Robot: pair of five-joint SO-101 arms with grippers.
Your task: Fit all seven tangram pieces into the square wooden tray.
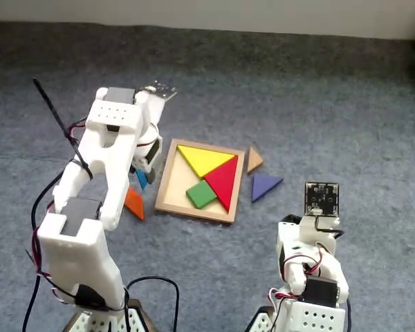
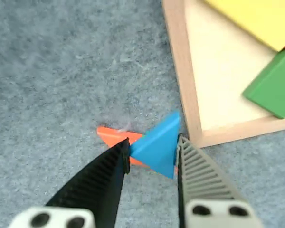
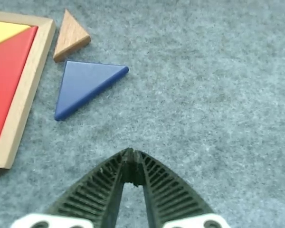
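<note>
Left wrist view: ribbed left fingers (image 2: 104,175) pinch a smooth blue triangle (image 2: 156,145) beside the wooden tray (image 2: 180,71); right fingers (image 3: 109,185) clenched, empty.

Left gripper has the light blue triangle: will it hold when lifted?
Probably stiff: the light blue triangle looks like a thick solid block. Its painted faces look smooth, and the left gripper holds it by a corner and an edge, so it may twist or slip. Small, likely light.
</note>
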